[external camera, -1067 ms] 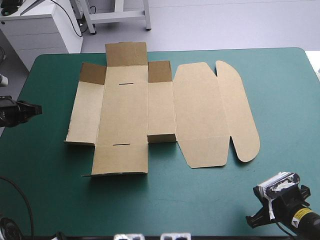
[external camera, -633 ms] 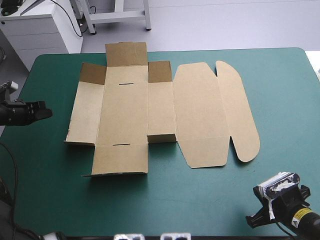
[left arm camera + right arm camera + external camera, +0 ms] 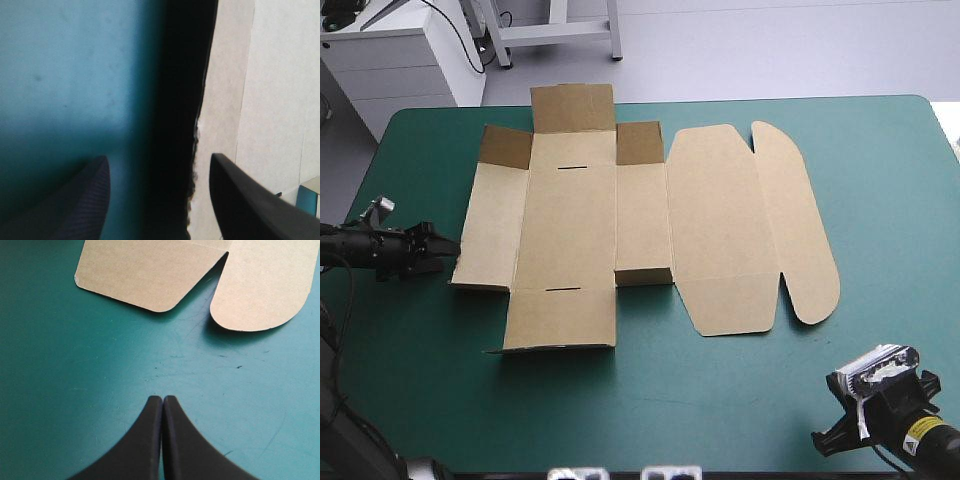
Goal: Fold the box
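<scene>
Even light; dark shadow beside box (image 3: 227, 75)

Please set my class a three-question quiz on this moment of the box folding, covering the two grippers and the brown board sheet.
1. True or false: the right gripper is shut on the box.
2. What lies between the left gripper's open fingers? A) the box's left edge B) its rounded lid flap C) its far flap
3. Name the gripper that is nearer the box.
Key: 1 false, it is shut over bare teal-green cover, apart from the box; 2 A; 3 left.
</scene>
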`<control>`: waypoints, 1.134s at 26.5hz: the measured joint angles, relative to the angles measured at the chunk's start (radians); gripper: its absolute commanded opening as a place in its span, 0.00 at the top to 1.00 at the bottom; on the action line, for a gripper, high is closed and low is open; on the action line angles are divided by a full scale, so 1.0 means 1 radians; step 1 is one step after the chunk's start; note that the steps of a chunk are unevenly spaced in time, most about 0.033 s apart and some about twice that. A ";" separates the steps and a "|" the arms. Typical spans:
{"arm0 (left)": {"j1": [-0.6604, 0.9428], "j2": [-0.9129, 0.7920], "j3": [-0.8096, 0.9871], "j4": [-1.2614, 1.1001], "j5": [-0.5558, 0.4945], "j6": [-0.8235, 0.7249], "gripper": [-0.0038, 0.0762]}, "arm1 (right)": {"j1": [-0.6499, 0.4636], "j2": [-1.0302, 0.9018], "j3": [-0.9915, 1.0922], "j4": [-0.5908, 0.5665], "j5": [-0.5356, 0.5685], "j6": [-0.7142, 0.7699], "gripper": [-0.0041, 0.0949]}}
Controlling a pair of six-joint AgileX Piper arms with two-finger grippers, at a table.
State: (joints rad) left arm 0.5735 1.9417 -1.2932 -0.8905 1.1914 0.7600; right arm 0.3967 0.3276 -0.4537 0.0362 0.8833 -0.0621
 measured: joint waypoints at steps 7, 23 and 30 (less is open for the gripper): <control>-0.106 0.042 -0.004 -0.106 0.002 0.025 0.42 | 0.000 0.000 0.000 0.002 0.000 0.003 0.97; -0.156 0.065 -0.008 -0.110 -0.002 -0.008 0.96 | 0.000 0.000 0.000 0.017 0.000 0.003 0.97; -0.178 0.063 -0.008 -0.185 0.011 0.062 0.96 | 0.000 0.000 0.000 0.019 0.000 0.003 0.97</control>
State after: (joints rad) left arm 0.3952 2.0048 -1.3014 -1.0753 1.2019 0.8218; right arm 0.3967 0.3276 -0.4537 0.0549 0.8833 -0.0589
